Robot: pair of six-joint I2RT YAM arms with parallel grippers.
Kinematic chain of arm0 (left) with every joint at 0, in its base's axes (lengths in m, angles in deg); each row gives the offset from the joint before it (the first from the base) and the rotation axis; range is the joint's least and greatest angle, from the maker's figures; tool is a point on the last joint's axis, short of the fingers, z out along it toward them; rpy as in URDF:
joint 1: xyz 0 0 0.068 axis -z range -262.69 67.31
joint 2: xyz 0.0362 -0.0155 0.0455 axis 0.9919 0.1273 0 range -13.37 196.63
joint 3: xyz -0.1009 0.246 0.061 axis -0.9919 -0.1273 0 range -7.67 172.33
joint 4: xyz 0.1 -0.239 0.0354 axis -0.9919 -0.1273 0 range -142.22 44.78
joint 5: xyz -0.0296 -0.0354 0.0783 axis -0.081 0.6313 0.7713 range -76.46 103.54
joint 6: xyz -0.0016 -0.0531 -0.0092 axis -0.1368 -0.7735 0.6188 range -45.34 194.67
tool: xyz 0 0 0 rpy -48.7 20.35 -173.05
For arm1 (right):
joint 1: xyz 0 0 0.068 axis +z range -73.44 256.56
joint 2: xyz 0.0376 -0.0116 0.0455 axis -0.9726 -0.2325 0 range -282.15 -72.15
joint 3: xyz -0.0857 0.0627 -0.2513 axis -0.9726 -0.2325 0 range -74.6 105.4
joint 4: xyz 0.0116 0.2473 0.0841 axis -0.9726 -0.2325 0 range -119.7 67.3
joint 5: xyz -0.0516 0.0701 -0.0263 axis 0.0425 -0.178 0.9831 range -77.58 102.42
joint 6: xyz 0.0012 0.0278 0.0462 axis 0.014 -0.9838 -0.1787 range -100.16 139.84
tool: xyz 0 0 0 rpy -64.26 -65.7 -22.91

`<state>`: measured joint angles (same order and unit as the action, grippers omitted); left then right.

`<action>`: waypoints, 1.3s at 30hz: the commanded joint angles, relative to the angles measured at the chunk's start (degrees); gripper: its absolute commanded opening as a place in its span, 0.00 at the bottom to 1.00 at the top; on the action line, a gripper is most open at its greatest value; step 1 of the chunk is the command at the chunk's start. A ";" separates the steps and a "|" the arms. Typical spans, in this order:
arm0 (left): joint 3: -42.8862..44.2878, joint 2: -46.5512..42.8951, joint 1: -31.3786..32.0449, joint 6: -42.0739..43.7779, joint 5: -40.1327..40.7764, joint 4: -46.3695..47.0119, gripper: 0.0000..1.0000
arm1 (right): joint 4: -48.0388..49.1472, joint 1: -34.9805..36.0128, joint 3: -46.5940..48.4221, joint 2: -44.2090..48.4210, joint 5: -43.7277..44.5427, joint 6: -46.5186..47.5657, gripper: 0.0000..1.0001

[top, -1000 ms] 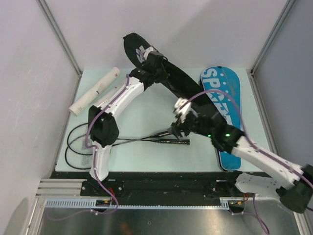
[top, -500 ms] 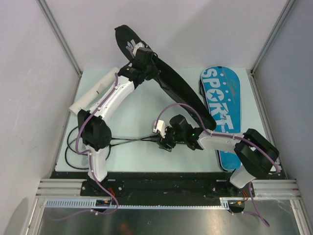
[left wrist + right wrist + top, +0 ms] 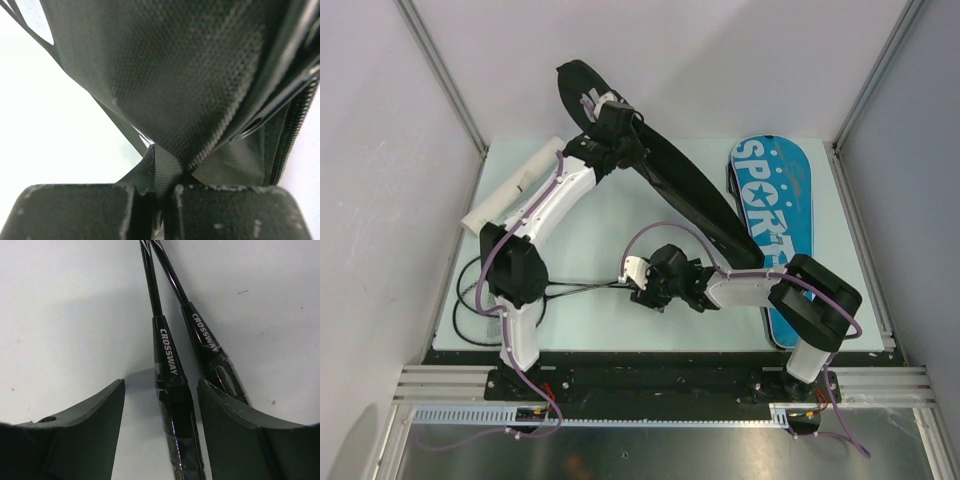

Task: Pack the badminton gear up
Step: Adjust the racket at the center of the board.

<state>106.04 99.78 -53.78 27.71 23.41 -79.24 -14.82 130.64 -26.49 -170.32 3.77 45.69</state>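
- Surveying your cell: pale green table [image 3: 620, 215], white walls [image 3: 720, 60], metal corner posts [image 3: 440, 70].
- Your bag [image 3: 775, 200]: blue, lettered SPORT, flat at the right rear; a separate black cover [image 3: 690, 190] rises slanting toward the left rear.
- Your rackets [image 3: 167, 355]: two, black handles, shafts marked CROSSWAY, lying side by side near the front edge.
- One white tube [image 3: 510, 190]: lies flat at the left rear.
- Your left gripper [image 3: 155, 187]: clamped on the black cover's fabric, holding it off the table.
- Your right gripper [image 3: 160, 385]: jaws apart, one handle between its fingers, the other at one finger's edge.
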 commanded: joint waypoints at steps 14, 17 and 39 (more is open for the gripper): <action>0.37 -3.28 -0.78 5.21 4.10 1.59 0.00 | -7.52 6.64 4.62 5.17 15.39 6.06 0.03; 3.18 -3.63 -1.04 5.74 9.27 1.59 0.00 | -12.26 9.80 4.35 10.00 24.71 5.71 0.00; 2.30 -11.80 -11.42 14.09 14.13 1.24 0.00 | -12.47 9.11 -7.51 33.60 23.24 -7.82 0.00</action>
<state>108.11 93.22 -66.48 42.15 40.48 -79.83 -33.33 140.52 -32.82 -131.83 33.48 43.39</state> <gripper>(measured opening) 0.027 0.320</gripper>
